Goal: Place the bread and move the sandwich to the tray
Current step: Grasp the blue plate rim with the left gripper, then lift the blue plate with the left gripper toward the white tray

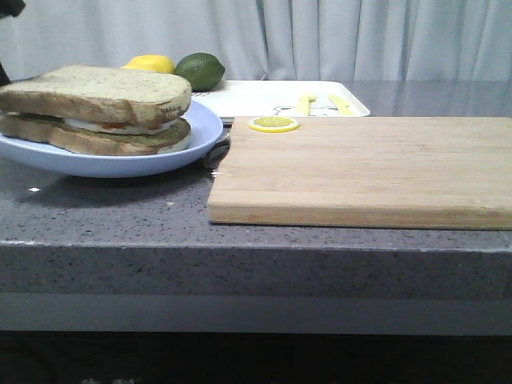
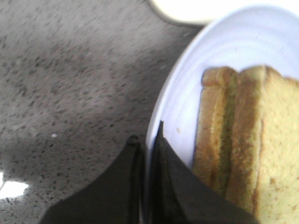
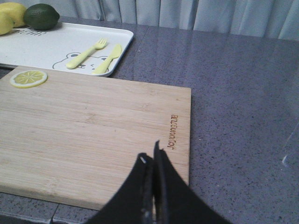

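Observation:
The sandwich (image 1: 104, 132) lies on the pale blue plate (image 1: 120, 164) at the table's left. The thick speckled bread (image 1: 96, 92) is its top slice, with fried egg under it. In the left wrist view my left gripper (image 2: 145, 140) is shut on the plate's rim (image 2: 168, 121), with the sandwich (image 2: 252, 149) just beside the fingers. The white tray (image 1: 256, 100) lies behind the plate and board, and holds a yellow fork (image 3: 86, 52) and knife (image 3: 108, 58). My right gripper (image 3: 152, 161) is shut and empty over the cutting board's near right part.
A wooden cutting board (image 1: 360, 168) lies right of the plate, with a lemon slice (image 1: 274, 123) at its far left corner. A lemon (image 1: 152, 63) and an avocado (image 1: 200, 70) sit at the tray's far left. Grey counter lies right of the board.

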